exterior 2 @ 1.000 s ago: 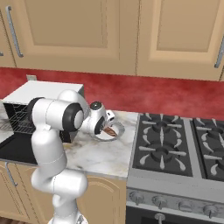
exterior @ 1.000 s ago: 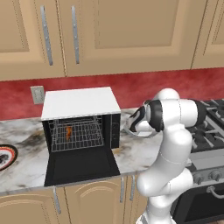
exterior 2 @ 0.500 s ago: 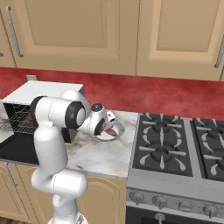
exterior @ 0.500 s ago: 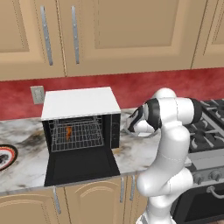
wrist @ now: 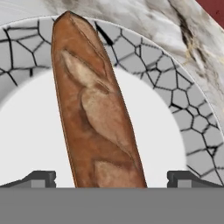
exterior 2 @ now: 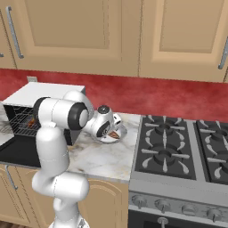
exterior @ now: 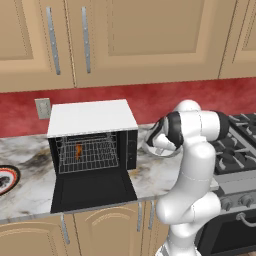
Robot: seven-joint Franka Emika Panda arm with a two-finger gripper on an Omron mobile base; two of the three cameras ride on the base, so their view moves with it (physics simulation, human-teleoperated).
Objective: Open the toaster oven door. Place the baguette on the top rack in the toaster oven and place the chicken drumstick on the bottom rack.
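- The boxy black toaster oven [exterior: 93, 141] with a flat white top stands on the marbled stone counter [exterior: 30, 175].
- Its black rectangular door [exterior: 93, 190] lies folded down flat.
- A small reddish-brown chicken drumstick [exterior: 78, 150] sits on the silver wire rack [exterior: 88, 156] inside.
- The long brown baguette [wrist: 96, 109] lies on a round white plate [wrist: 183, 113] with a grey cracked-pattern rim, right of the oven.
- The two-finger gripper [wrist: 112, 178] hangs over it, fingertips [wrist: 40, 178] wide apart either side of the loaf, not pressing it.
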